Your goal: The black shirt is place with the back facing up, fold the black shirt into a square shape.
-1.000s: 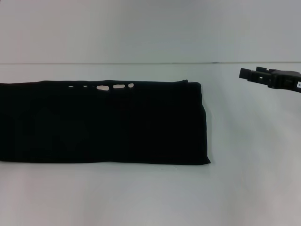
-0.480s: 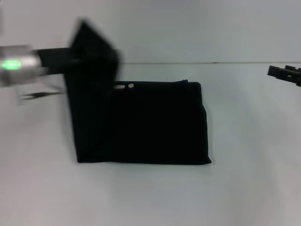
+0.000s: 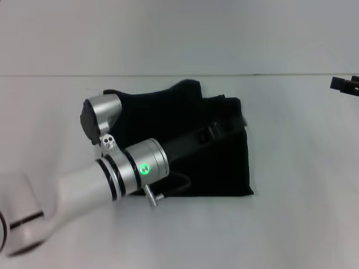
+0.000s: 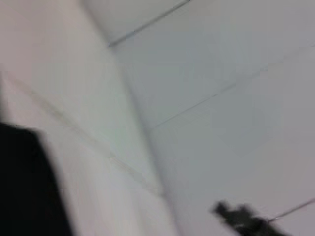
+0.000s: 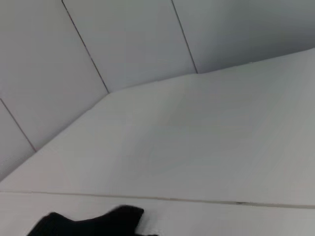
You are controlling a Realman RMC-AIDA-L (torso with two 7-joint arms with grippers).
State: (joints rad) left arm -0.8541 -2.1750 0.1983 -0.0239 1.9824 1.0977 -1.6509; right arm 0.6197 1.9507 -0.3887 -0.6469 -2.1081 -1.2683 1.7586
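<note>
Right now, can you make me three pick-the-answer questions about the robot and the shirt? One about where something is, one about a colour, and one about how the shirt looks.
1. Where is the left arm?
A. Reaching across the black shirt
B. Parked off the table
C. Up against the back wall

2. What colour is the small light on the left arm's silver cuff?
A. Red
B. Green
C. Blue

3. How does the black shirt lie?
A. Spread out flat in one long strip
B. Bunched up and partly doubled over on the right part
C. Hanging off the table edge

Answers:
1. A: the left gripper sits over the black shirt, while the right gripper waits at the far right edge.
2. B: the light on the cuff glows green.
3. B: cloth humps up by the shirt's far edge on the white table.
</note>
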